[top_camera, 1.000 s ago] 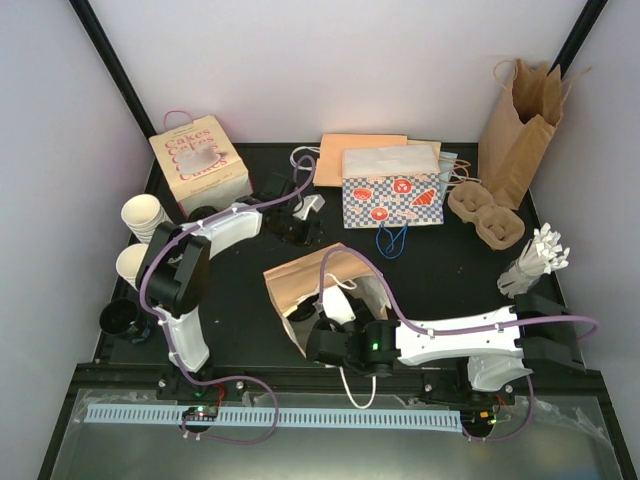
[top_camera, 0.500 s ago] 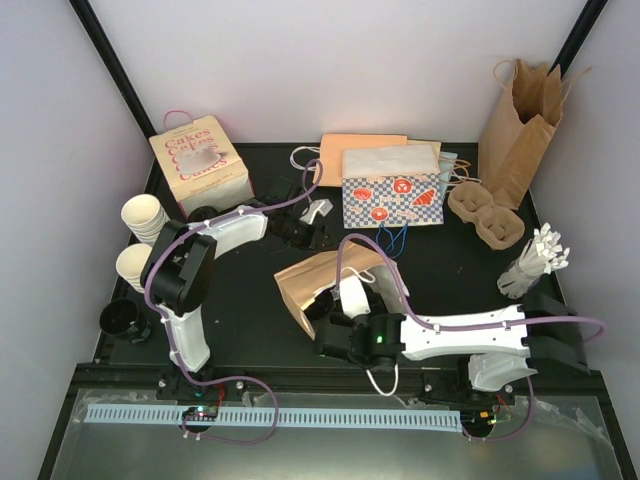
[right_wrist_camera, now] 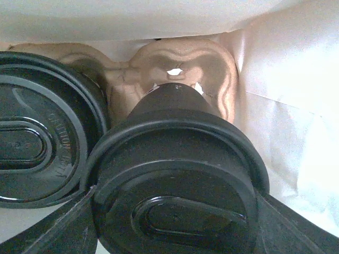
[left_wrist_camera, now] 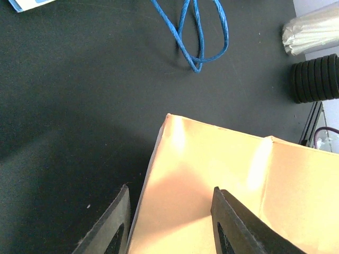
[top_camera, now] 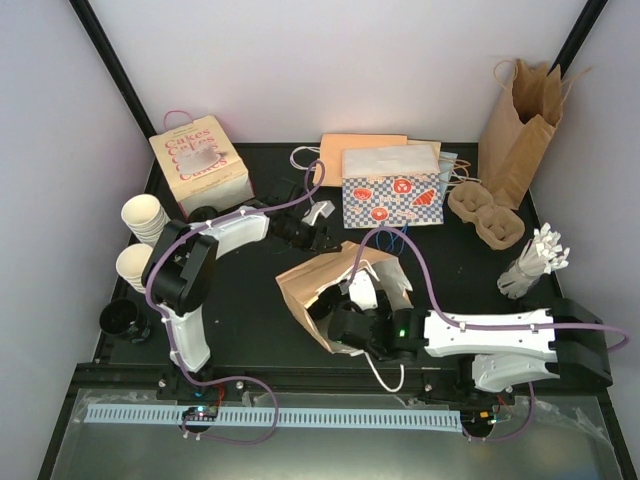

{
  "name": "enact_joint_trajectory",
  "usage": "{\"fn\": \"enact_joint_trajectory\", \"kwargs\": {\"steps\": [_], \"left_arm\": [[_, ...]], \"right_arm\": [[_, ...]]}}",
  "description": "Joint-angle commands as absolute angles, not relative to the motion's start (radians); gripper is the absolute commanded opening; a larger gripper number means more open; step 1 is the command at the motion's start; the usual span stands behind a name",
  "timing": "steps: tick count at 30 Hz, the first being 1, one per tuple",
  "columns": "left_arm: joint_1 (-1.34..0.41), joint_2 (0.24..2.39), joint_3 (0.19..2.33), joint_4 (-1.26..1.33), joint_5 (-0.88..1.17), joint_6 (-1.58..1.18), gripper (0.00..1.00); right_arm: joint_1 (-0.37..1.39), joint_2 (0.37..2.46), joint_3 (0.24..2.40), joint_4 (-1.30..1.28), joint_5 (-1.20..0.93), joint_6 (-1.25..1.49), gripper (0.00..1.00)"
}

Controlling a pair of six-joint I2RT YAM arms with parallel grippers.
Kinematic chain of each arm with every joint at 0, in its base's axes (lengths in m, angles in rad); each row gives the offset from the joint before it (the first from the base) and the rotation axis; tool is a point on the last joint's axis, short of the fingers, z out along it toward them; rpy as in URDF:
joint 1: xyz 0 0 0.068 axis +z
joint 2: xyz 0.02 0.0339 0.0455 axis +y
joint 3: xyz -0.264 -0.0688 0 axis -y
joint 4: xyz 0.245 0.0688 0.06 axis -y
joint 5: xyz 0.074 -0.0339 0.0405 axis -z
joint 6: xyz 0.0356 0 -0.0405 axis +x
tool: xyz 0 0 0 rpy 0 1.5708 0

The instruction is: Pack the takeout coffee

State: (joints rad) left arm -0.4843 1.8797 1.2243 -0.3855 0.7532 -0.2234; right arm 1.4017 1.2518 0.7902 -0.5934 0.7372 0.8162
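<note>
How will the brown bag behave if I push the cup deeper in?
Likely floppy: the brown bag is thin creased paper standing upright, so its walls may buckle. Probably light, so it could slide on the smooth black table.

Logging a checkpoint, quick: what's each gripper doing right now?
Left gripper: open, fingers straddling the paper bag rim.
Right gripper: closed on the takeout coffee at its lid, inside the bag.
</note>
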Motion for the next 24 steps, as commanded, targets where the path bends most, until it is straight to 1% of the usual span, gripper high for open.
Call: {"fn": "enact_joint_trajectory", "kwargs": {"steps": [1,2,3,6,9,11,13,17,20,22,24], "left_arm": [[-0.494,1.871,1.258,-0.384,0.752,-0.204,0.47],[-0.495,1.858,1.257,-0.386,0.741,-0.202,0.48],[-0.495,1.846,1.255,-0.387,0.720,-0.202,0.52],[-0.491,1.803,1.247,-0.395,0.656,-0.207,0.67],[-0.482,1.738,1.227,-0.396,0.588,-0.217,0.78],[-0.474,1.682,1.206,-0.401,0.532,-0.227,0.91],[-0.467,1.616,1.190,-0.419,0.466,-0.234,0.98],[-0.462,1.448,1.168,-0.504,0.312,-0.243,0.99],[-0.461,1.276,1.146,-0.616,0.189,-0.264,0.99],[-0.462,1.146,1.136,-0.715,0.133,-0.291,0.99],[-0.462,1.013,1.117,-0.804,0.121,-0.319,0.99]], "right_arm": [[1.409,1.275,0.795,-0.511,0.655,0.779,0.63],[1.418,1.285,0.803,-0.509,0.653,0.763,0.63],[1.431,1.297,0.813,-0.510,0.659,0.752,0.64],[1.448,1.328,0.853,-0.535,0.676,0.741,0.66],[1.448,1.352,0.883,-0.564,0.693,0.742,0.67],[1.448,1.373,0.907,-0.593,0.705,0.754,0.67],[1.448,1.401,0.936,-0.631,0.716,0.769,0.67],[1.446,1.436,0.966,-0.663,0.721,0.776,0.67],[1.440,1.445,0.978,-0.664,0.715,0.771,0.67],[1.430,1.448,0.986,-0.668,0.708,0.769,0.66],[1.418,1.452,0.995,-0.667,0.698,0.761,0.66]]}}
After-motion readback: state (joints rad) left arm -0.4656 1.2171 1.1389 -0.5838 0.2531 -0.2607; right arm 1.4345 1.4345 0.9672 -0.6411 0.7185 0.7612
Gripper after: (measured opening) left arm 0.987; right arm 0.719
